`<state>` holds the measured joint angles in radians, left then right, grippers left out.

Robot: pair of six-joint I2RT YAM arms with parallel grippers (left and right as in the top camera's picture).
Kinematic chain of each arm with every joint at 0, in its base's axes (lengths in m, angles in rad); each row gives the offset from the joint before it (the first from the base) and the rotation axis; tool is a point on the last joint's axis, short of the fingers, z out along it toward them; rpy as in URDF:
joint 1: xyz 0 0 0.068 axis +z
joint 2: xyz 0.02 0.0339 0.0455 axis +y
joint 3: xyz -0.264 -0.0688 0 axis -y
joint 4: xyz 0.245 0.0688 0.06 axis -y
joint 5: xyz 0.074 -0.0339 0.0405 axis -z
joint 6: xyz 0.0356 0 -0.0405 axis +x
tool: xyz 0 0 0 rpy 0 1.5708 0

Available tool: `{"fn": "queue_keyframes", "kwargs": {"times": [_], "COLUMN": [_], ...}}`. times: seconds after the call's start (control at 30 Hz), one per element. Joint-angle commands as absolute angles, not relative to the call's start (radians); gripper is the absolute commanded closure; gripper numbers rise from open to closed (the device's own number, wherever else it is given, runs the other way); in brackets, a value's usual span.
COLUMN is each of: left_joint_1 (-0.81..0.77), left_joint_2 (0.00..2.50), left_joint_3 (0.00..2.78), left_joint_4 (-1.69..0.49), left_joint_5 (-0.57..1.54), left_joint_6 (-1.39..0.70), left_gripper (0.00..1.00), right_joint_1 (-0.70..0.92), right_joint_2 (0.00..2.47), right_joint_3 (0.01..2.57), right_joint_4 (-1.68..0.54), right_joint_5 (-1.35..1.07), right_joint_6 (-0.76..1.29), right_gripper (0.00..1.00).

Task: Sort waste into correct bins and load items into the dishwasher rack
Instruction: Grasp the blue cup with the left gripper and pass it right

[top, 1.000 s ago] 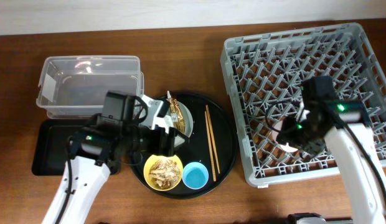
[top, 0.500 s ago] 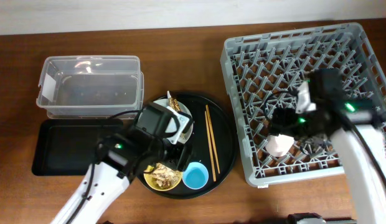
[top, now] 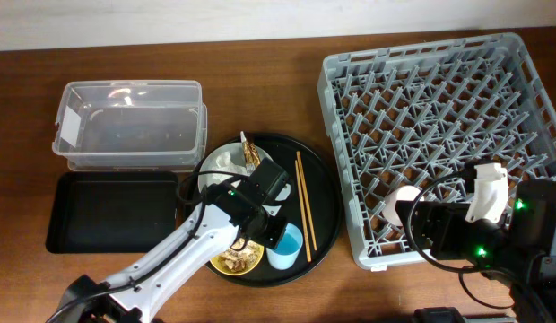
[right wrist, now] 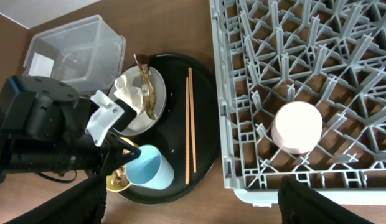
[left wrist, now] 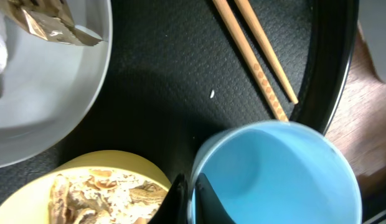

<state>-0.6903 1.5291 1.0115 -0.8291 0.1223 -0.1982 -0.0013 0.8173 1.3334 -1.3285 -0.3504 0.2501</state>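
Note:
My left gripper (top: 271, 235) is shut on the near rim of the light blue cup (left wrist: 274, 174), one finger inside and one outside. The cup (top: 285, 247) sits tilted on the round black tray (top: 325, 215), beside the yellow bowl (left wrist: 99, 186) of food scraps. The grey plate (left wrist: 50, 93) holds white tissue (top: 222, 161) and a brown-gold wrapper (top: 253, 160). Chopsticks (top: 302, 193) lie on the tray. The pink cup (right wrist: 297, 127) stands upside down in the dishwasher rack (top: 421, 99). My right gripper (right wrist: 193, 190) hangs open above the rack's front edge, holding nothing.
The clear tub (top: 130, 126) stands at the back left, with the shallow black tray (top: 108, 213) in front of it. The left arm reaches across the round tray from the front left. The rack's front wall (right wrist: 286, 186) lies below the right gripper.
The left gripper moved right from the plate and bowl to the blue cup and shut on its rim. The right gripper opened, left the pink cup in the rack, and pulled back.

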Motion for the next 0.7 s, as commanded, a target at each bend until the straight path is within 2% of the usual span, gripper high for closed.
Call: {"fn": "queue_keyframes", "kwargs": {"times": [0.0, 0.3, 0.43, 0.5, 0.57, 0.67], "left_joint_1": [-0.694, -0.691, -0.632, -0.556, -0.445, -0.345], "left_joint_2": [1.525, 1.481, 1.351, 1.279, 1.219, 1.205], "left_joint_3": [1.012, 1.026, 1.090, 1.102, 1.102, 1.102], "left_joint_4": [-0.827, -0.835, -0.833, -0.794, -0.725, -0.616], "left_joint_5": [0.147, 0.208, 0.334, 0.508, 0.809, 1.178], "left_joint_6": [-0.212, -0.224, -0.224, -0.224, -0.223, -0.224], "left_gripper": [1.00, 1.00, 1.00, 1.00, 1.00, 1.00], "right_joint_1": [-0.007, -0.007, -0.007, -0.007, -0.007, -0.007], "right_joint_2": [0.820, 0.821, 0.821, 0.821, 0.822, 0.824], "right_joint_3": [1.339, 1.339, 1.339, 1.333, 1.311, 1.247], "right_joint_4": [-1.333, -1.344, -1.359, -1.369, -1.378, -1.363], "right_joint_5": [-0.363, -0.363, -0.364, -0.414, -0.613, -0.796], "right_joint_6": [0.240, 0.239, 0.166, 0.099, -0.039, -0.125], "right_gripper": [0.12, 0.12, 0.12, 0.13, 0.13, 0.12]}}
